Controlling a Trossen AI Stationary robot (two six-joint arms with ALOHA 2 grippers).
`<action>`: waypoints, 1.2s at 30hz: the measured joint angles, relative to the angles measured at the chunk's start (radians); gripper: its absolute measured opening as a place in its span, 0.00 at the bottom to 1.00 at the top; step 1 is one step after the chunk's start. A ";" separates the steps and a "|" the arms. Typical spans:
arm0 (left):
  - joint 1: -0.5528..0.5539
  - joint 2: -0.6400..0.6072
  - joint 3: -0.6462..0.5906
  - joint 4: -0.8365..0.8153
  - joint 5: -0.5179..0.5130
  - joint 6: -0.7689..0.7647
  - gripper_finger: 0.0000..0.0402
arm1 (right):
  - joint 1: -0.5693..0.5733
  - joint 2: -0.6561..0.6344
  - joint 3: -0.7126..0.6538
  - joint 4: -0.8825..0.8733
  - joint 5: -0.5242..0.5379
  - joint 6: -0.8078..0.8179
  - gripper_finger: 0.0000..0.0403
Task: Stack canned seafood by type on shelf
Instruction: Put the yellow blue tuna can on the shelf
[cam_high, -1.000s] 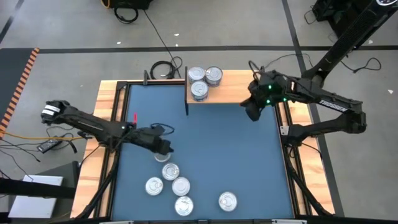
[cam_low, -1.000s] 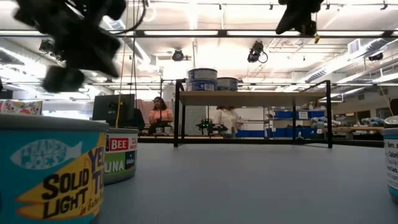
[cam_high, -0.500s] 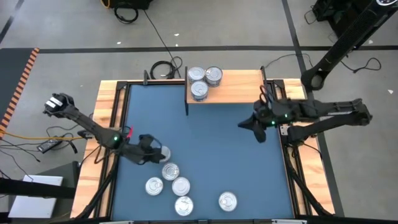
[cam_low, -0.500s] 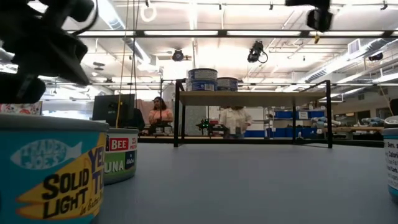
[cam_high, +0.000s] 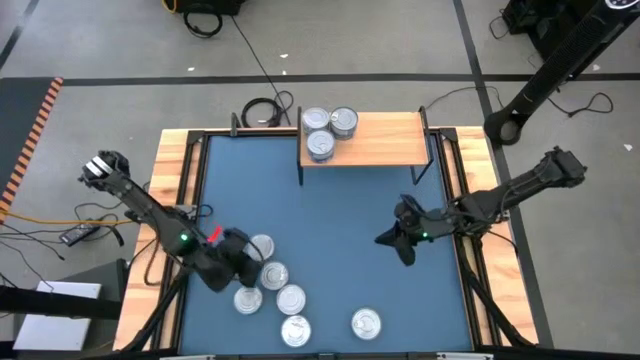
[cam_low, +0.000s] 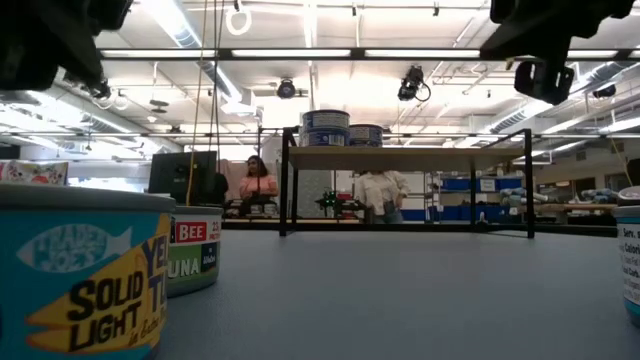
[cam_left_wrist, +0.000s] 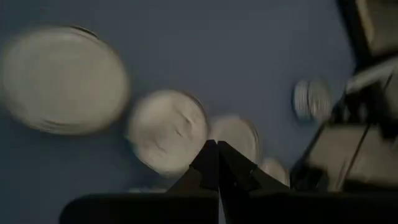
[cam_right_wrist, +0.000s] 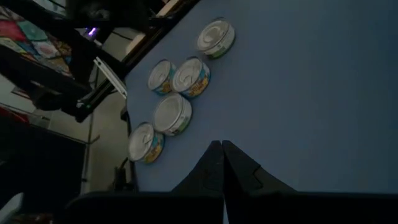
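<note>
The shelf (cam_high: 375, 140), a light-wood board on black legs (cam_low: 284, 185), stands at the table's far edge. Three silver-lidded cans (cam_high: 320, 146) sit on its left end, also seen in the low view (cam_low: 325, 127). Several loose cans (cam_high: 291, 298) rest on the blue table near the front left (cam_right_wrist: 173, 113). My left gripper (cam_high: 250, 268) hovers shut above the far cans of that group (cam_left_wrist: 166, 132). My right gripper (cam_high: 388, 240) hangs shut over the bare mid-right table (cam_right_wrist: 222, 146), holding nothing.
Wooden strips (cam_high: 175, 170) edge the blue table (cam_high: 340, 220). One can (cam_high: 366, 322) sits alone at the front centre-right. A big teal can (cam_low: 80, 270) and a tuna can (cam_low: 195, 250) stand close to the low camera. People stand in the room beyond.
My right gripper has swung from beside the shelf's right end toward the near edge and sunk lower, rolling as it went. My left gripper has drawn toward the near left, over the loose cans. Both stayed shut. No can has moved.
</note>
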 joint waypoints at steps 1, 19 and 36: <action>-0.001 0.047 0.038 -0.008 0.035 0.029 0.00 | 0.005 0.012 0.000 0.007 0.012 0.000 0.00; 0.041 0.406 0.166 -0.072 0.208 0.050 0.00 | 0.016 -0.011 -0.001 0.076 0.034 -0.027 0.00; 0.348 0.450 0.165 0.136 0.285 0.389 0.00 | 0.041 -0.010 -0.001 0.090 0.027 -0.053 0.00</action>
